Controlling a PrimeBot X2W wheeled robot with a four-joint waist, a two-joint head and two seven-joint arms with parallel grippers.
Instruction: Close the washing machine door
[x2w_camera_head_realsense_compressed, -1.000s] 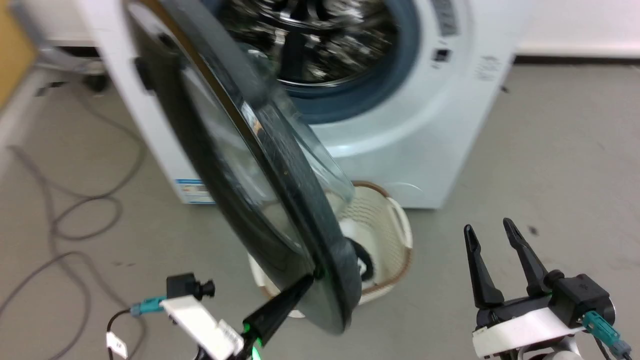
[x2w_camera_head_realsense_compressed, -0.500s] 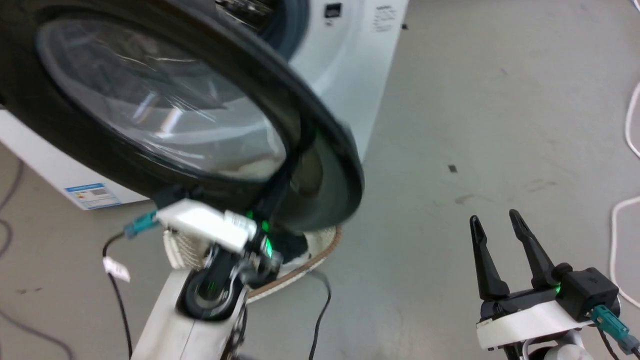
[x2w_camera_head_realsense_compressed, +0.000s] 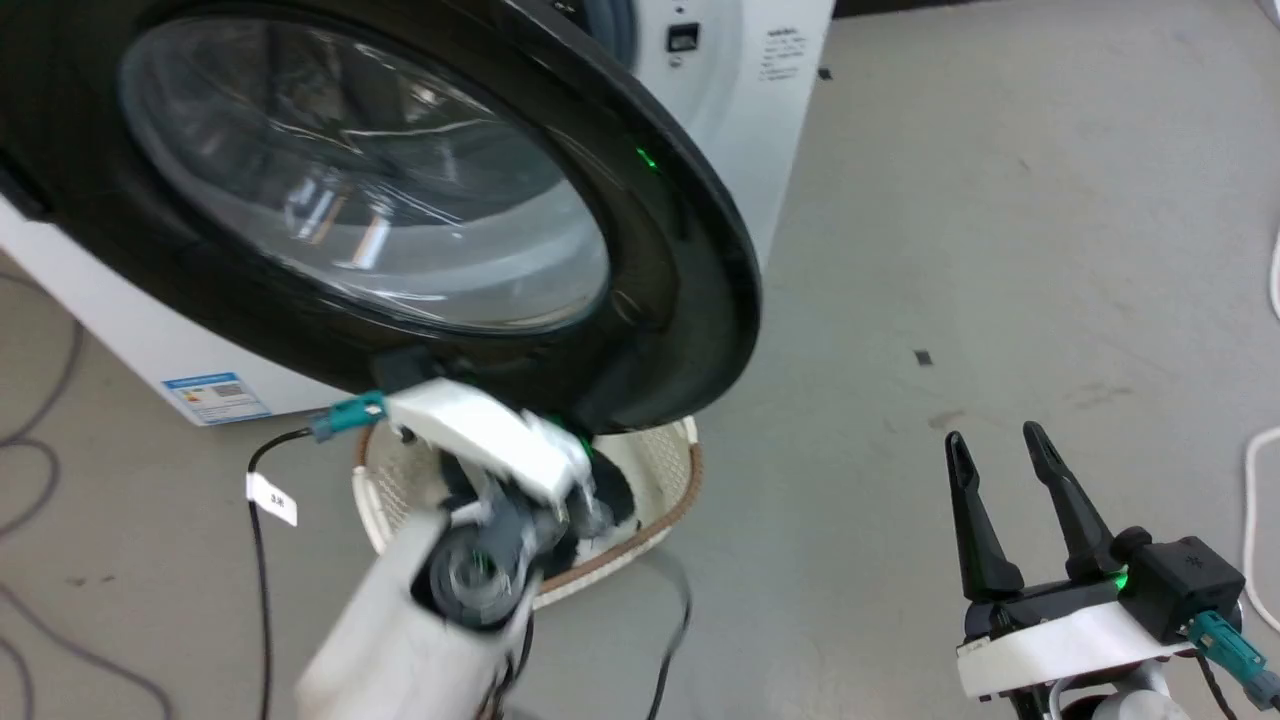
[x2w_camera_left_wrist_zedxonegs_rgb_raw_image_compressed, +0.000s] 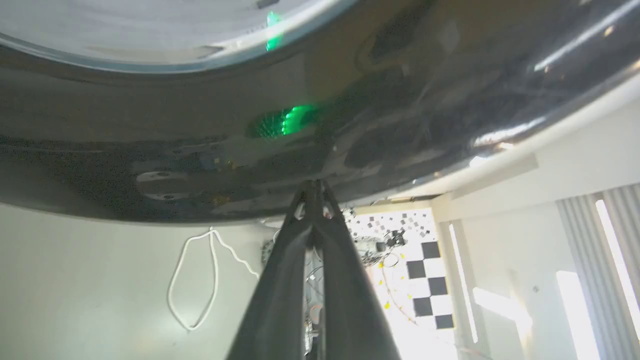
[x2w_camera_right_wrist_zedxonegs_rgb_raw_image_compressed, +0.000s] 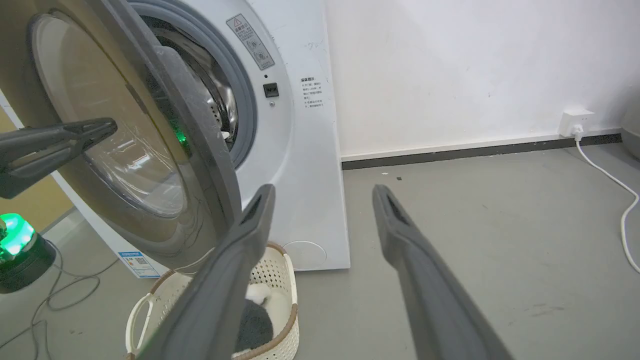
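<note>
door-closing job, maybe two thirds done by the look of it. washing machine door (x2w_camera_head_realsense_compressed: 690, 260) hanging ajar off the washing machine (x2w_camera_head_realsense_compressed: 745, 130), hinged on the robot's left, free edge out to the right. wedge of gap visible in the right wrist view, with grey gasket (x2w_camera_right_wrist_zedxonegs_rgb_raw_image_compressed: 246, 115) and a bit of drum behind it.

left gripper (x2w_camera_left_wrist_zedxonegs_rgb_raw_image_compressed: 313, 190) pinched together with nothing between the fingers, tips just off the glossy black lower rim on the outside face. so: door dead ahead of that tool, machine front just behind the door, push line running away from the robot and into the opening. clearly the nearer arm, though not touching. right gripper (x2w_camera_head_realsense_compressed: 995, 437) spread apart and empty, parked low on the right over bare floor (x2w_camera_head_realsense_compressed: 1000, 220), well apart from everything.

room-wise: laundry basket (x2w_camera_head_realsense_compressed: 665, 470) sitting right under the lower rim, just in front of the machine. looks like the rim passes above it, but worth watching the left wrist and its cable down there. tips close to the rim's edge too, so some risk of sliding off the slick curve instead of shoving it home. probably needs a firm last push for the latch.
</note>
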